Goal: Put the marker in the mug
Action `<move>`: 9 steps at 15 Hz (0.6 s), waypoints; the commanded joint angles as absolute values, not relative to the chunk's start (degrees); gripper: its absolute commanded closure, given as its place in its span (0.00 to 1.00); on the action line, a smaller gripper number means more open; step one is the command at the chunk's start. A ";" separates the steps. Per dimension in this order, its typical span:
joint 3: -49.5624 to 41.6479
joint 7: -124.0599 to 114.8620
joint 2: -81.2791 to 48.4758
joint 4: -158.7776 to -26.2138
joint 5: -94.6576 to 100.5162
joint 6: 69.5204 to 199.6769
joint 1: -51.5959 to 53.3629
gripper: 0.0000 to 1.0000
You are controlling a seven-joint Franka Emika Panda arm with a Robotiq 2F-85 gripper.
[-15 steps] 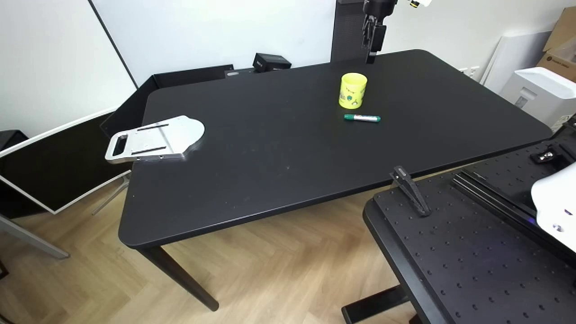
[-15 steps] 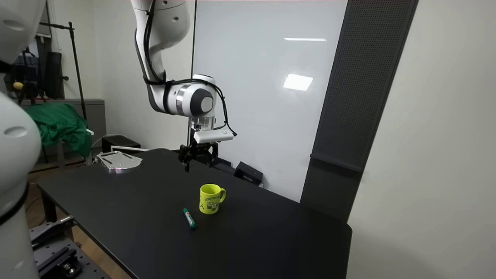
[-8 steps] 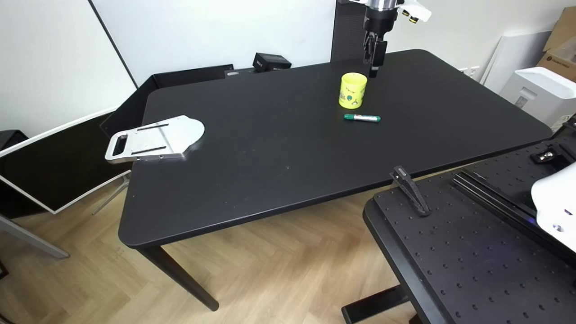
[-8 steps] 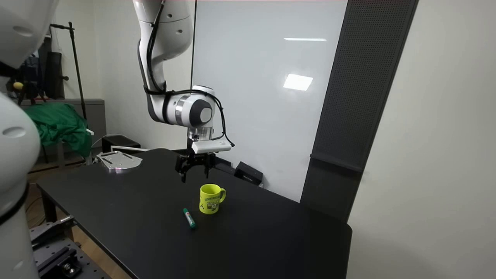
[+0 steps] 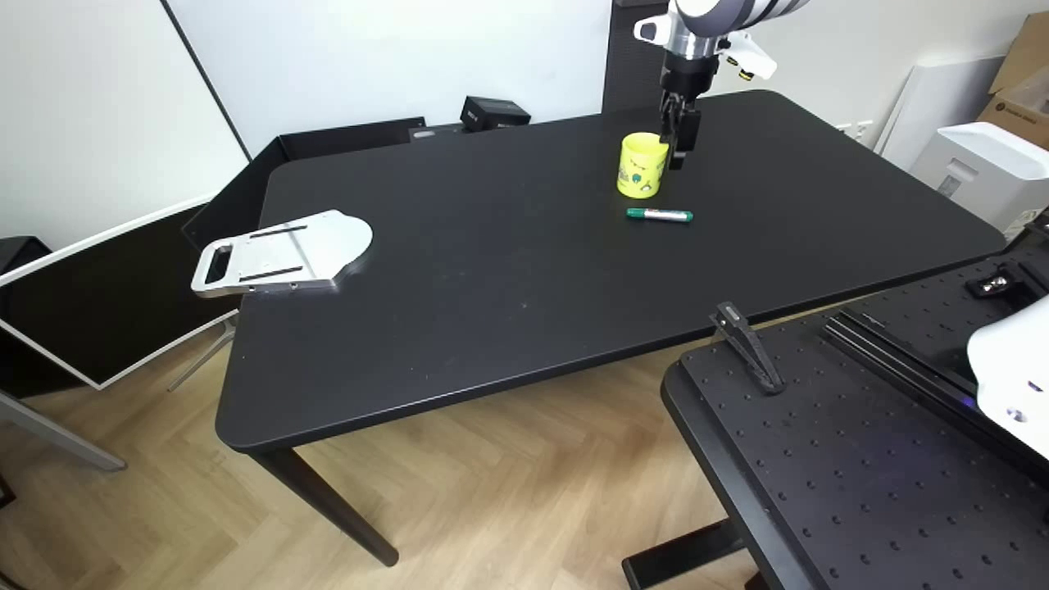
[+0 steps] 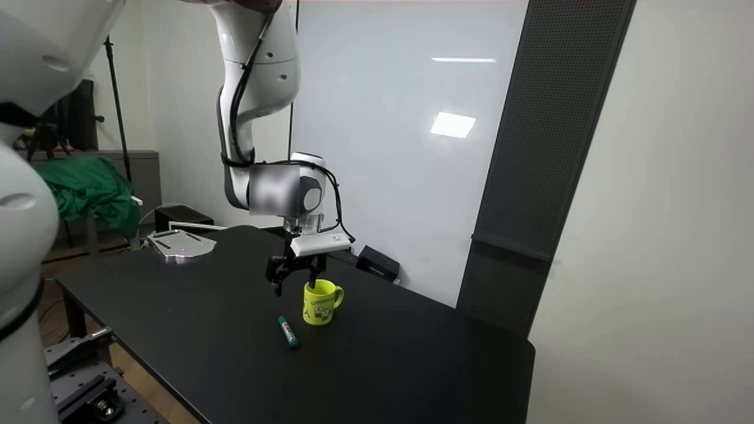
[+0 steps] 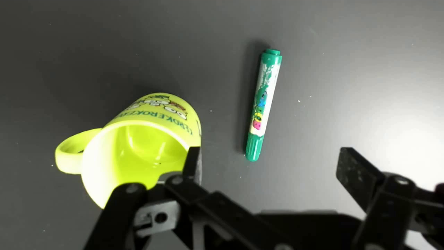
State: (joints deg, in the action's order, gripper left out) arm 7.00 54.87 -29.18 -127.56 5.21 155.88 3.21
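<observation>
On the black table [image 5: 508, 270] lies a green marker [image 5: 660, 215] with a white label, close beside the upright yellow mug [image 5: 642, 168]. In the wrist view the marker [image 7: 263, 100] points away from me at a slight slant, and the mug [image 7: 156, 113], its inside showing, is to the left with its handle outward. My gripper [image 7: 270, 154] stands open, nothing between its fingers. The left finger [image 7: 192, 163] overlaps part of the mug's rim; whether they touch I cannot tell. An exterior view has the gripper [image 6: 296, 288] hanging above the table, behind the marker.
A flat silver-white plate with a handle slot [image 5: 287, 250] lies at the table's far end. Black boxes [image 6: 377, 263] stand behind the back edge, before a whiteboard [image 6: 406, 176]. A lower perforated bench [image 5: 852, 459] adjoins the table.
My gripper has come down from well above the table to about the mug's rim height, beside it. The mug and marker have stayed put, and the jaws have stayed open.
</observation>
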 commanded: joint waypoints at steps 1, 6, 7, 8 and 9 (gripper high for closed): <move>7.49 51.81 -31.49 -127.01 7.50 157.10 2.47 0.00; 7.04 49.91 -33.87 -127.07 8.87 157.06 2.83 0.00; 7.08 49.56 -34.26 -127.09 9.00 157.00 2.78 0.00; 6.99 49.22 -34.61 -127.09 9.17 156.88 2.81 0.00; 7.04 48.91 -34.97 -127.08 9.34 156.85 2.74 0.00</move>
